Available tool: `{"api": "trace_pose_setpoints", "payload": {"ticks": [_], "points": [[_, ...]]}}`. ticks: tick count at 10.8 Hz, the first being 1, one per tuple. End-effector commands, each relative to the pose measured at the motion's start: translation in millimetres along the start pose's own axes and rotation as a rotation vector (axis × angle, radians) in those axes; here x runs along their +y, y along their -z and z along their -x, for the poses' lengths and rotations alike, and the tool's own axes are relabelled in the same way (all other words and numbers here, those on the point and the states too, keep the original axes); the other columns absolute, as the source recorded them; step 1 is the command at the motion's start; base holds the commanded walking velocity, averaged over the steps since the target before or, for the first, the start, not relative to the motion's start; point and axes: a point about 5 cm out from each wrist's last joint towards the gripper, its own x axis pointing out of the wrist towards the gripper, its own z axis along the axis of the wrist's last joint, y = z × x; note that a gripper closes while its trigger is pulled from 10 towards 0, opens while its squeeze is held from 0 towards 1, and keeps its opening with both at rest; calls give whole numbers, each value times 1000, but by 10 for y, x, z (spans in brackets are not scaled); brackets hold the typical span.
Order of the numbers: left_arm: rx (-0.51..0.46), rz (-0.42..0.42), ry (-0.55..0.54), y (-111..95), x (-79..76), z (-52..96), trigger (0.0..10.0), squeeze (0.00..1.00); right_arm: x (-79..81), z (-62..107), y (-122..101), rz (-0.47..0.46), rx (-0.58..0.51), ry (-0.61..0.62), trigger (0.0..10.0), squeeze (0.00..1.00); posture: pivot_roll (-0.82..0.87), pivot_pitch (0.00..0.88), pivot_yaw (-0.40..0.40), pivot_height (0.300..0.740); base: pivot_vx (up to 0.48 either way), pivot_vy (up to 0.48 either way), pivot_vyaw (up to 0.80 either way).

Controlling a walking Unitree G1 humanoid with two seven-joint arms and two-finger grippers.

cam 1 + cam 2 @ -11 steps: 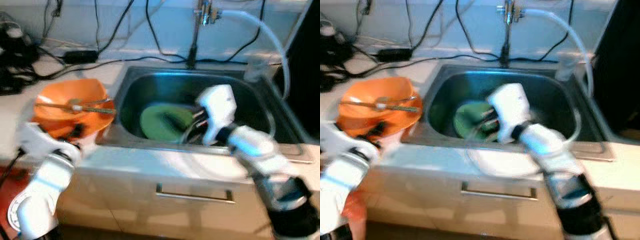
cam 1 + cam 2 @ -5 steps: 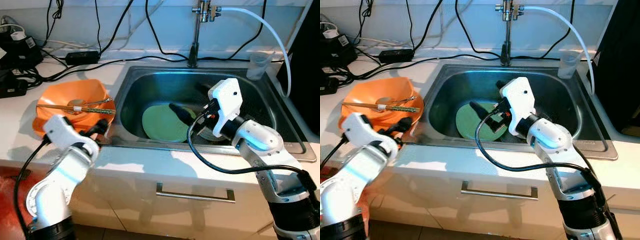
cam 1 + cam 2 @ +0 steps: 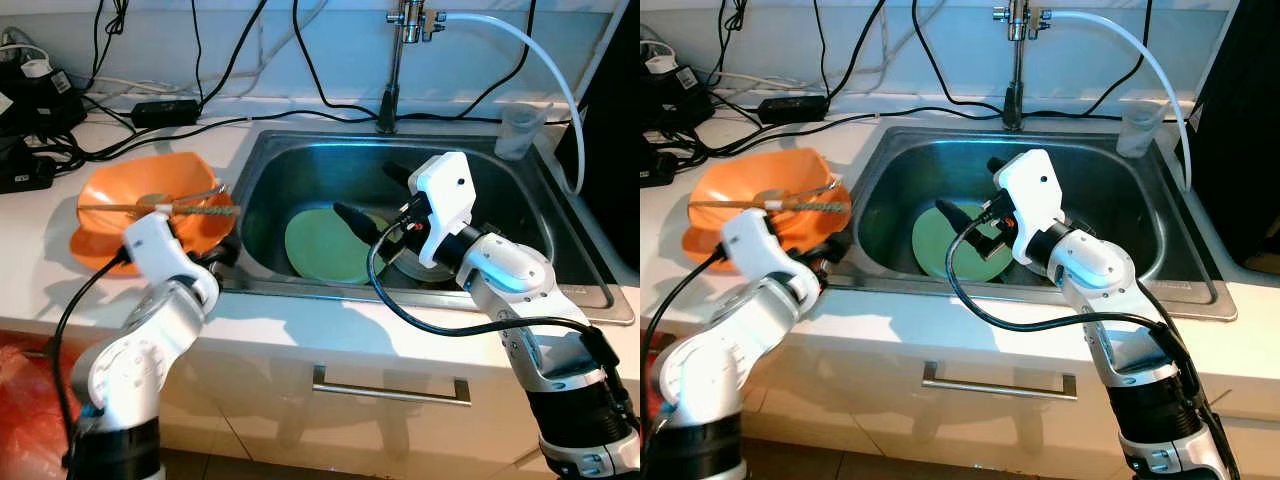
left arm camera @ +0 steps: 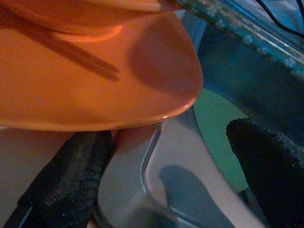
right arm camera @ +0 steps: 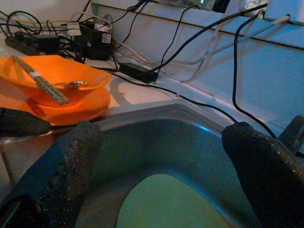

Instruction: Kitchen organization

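grippers (image 3: 368, 205) (both spread) at orange bowl and green plate (image 3: 322, 246)

a home kitchen. a stainless steel sink (image 3: 520, 215) is set into a pale bench (image 3: 300, 325), with a tap (image 3: 392, 60) on the wall behind it and a clear hose (image 3: 540, 60) running from the tap. below the bench front is a drawer with a metal handle (image 3: 390, 390). dishes sit about: an orange bowl (image 3: 140, 205) beside the sink and a green plate (image 3: 320, 245) in the basin. black cables (image 3: 200, 60) and a power adapter (image 3: 165, 110) trail along the back.
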Motion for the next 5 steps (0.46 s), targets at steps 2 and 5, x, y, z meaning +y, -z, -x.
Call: {"api": "trace_pose_setpoints", "payload": {"ticks": [2,5], "points": [[-11,-86,66,22,-118,-38,10000,1000,20,-24,-41,18,-24,-16,10000,180,-14,0,80,740,0,0,0],[-54,-233,139,-31,-239,-26,10000,16,3,-27,-28,25,-18,-29,10000,180,-8,0,68,740,0,0,0]]}}
